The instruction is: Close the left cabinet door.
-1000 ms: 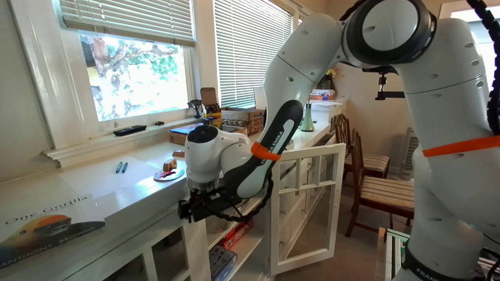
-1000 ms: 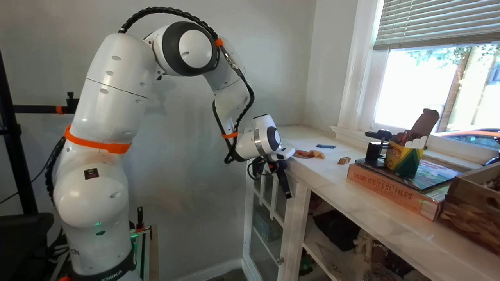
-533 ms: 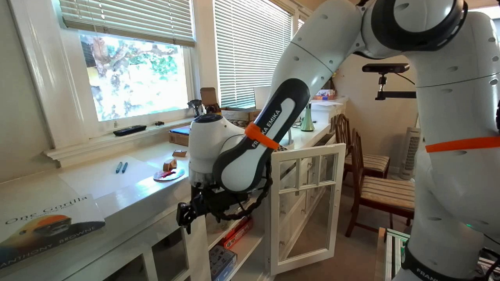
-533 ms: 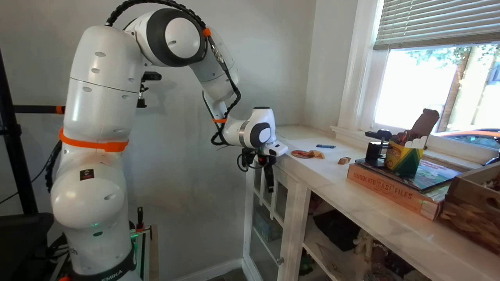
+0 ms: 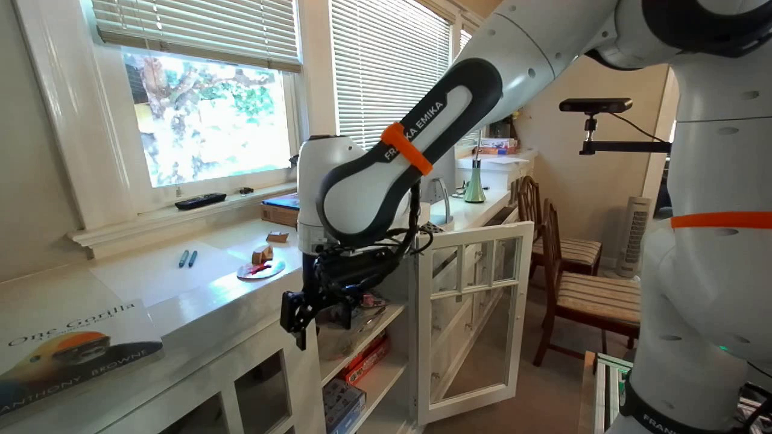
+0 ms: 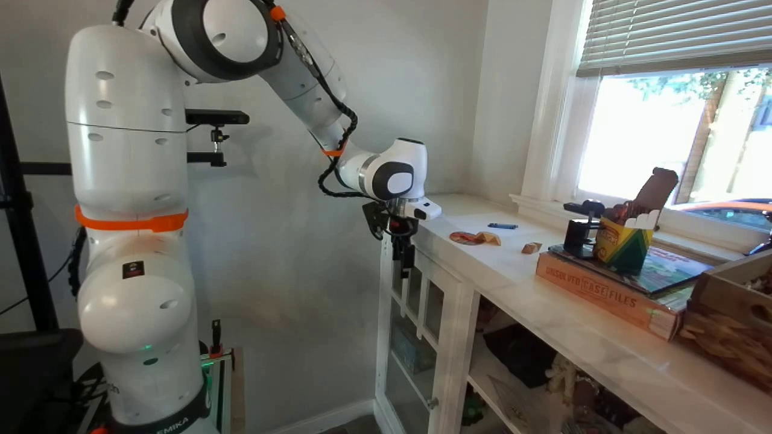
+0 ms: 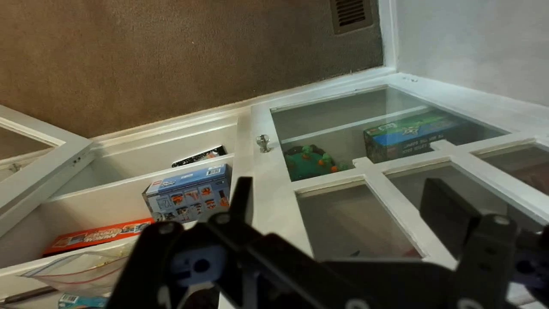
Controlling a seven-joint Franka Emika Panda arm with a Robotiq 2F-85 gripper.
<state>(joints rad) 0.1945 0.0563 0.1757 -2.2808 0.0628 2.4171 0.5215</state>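
Note:
The left cabinet door (image 6: pixel 415 361), white-framed with glass panes, sits flush in the cabinet front beside the corner wall. In an exterior view, part of this left cabinet door (image 5: pixel 259 386) shows at the lower left edge. Its frame (image 7: pixel 373 169) and glass knob (image 7: pixel 263 143) fill the right half of the wrist view. My gripper (image 5: pixel 324 334) points down at the counter's front edge. In the wrist view the gripper (image 7: pixel 339 182) is open and empty, one finger over the door's free-side stile, the other over its small panes. Whether they touch the door I cannot tell.
The matching four-pane door (image 5: pixel 470 325) is swung out from the cabinet, with shelves of boxes (image 7: pixel 188 193) behind its opening. On the counter (image 5: pixel 199 295) lie a book (image 5: pixel 78 349), crayons and a round disc. Chairs (image 5: pixel 594 289) stand beyond the swung-out door.
My gripper has risen and drawn back from the counter edge, its fingers pointing more steeply down. The upper arm has pulled back too. Neither door has visibly moved.

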